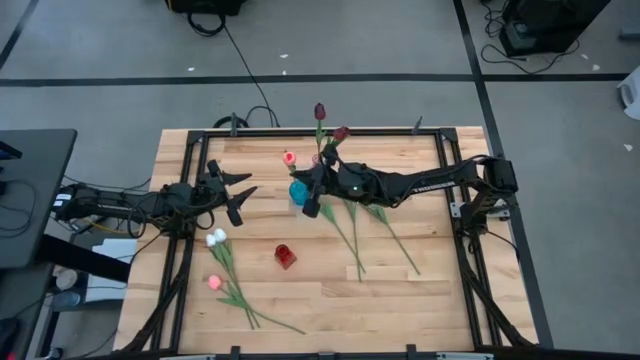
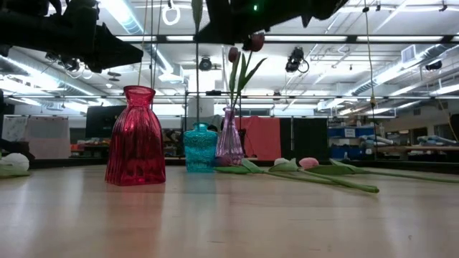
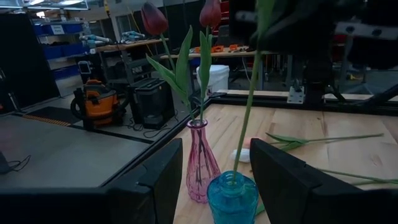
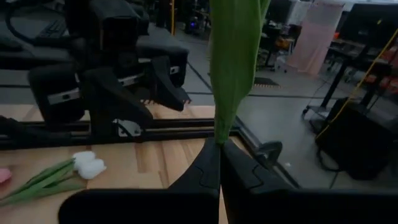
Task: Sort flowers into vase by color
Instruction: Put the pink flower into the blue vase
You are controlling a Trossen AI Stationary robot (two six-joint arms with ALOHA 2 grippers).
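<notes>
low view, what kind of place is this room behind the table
Probably a robotics lab or workshop. Behind the red vase and teal vase run long ceiling strip lights, workbenches with blue storage bins, and cables hanging from the ceiling.

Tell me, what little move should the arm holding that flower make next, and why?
Probably lower it a bit further, then let go. The right gripper is shut on a flower stem whose lower end already sits in the mouth of the blue vase. Two maroon tulips already stand in the pink vase beside it. The left gripper waits open nearby.
</notes>
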